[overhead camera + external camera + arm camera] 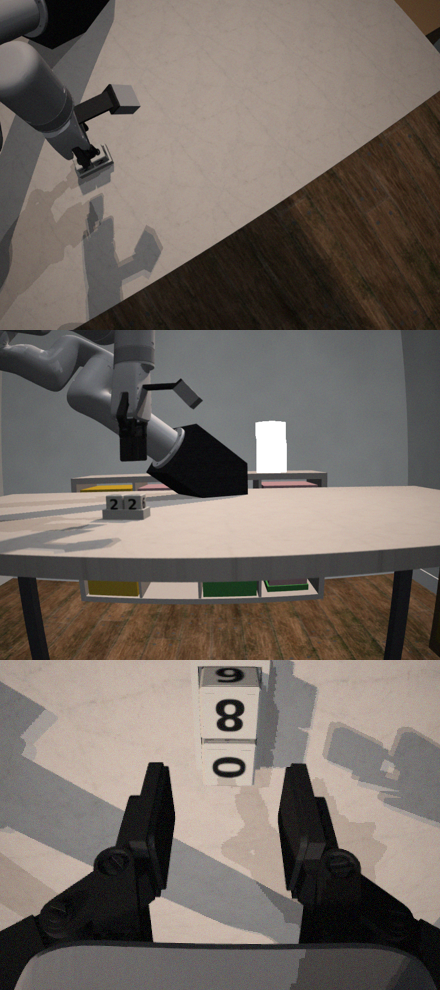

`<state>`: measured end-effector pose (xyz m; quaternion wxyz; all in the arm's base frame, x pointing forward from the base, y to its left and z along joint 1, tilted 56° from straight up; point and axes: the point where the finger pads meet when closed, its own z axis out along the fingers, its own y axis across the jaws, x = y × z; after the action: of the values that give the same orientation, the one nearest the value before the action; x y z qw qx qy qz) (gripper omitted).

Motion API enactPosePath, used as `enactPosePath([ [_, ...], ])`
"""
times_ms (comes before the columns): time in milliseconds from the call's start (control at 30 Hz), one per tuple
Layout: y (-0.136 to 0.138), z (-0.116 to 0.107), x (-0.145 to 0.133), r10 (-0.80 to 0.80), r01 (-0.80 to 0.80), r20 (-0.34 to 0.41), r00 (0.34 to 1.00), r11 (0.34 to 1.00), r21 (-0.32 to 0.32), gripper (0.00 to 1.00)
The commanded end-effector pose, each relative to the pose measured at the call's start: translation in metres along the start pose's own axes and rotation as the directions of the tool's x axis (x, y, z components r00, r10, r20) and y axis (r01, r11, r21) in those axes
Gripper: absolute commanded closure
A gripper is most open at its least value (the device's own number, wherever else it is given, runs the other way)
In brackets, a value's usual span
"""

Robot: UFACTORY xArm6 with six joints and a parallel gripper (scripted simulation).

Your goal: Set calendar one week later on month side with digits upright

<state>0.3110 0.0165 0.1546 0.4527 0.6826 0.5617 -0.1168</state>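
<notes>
The grey calendar tray [125, 513] lies flat on the table at the left, and it also shows in the overhead view [95, 164]. Two white cubes stand side by side in it. Both the left cube [114, 503] and the right cube [133, 503] show a 2 on the front, and the right cube has a 6 on its side. In the wrist view the cubes' tops read 8 [230, 716] and 0 [228, 765]. My gripper [133, 454] hangs well above the right cube, pointing down. Its fingers are half apart, with nothing between them.
The arm's black base [198, 463] stands behind the tray. The wrist camera block [188, 394] sticks out to the right of the gripper. A shelf with coloured bins [200, 588] stands behind the table. The table's front edge [227, 234] runs diagonally.
</notes>
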Motion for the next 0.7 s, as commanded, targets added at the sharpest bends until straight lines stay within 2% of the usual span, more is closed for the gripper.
enactPosePath([
  [0, 0.0007, -0.0007, 0.0004, 0.001, -0.001, -0.002, 1.000, 1.000, -0.001, 0.51],
  [667, 0.0008, 0.0018, 0.0004, 0.001, -0.001, -0.002, 1.000, 1.000, -0.001, 0.51],
])
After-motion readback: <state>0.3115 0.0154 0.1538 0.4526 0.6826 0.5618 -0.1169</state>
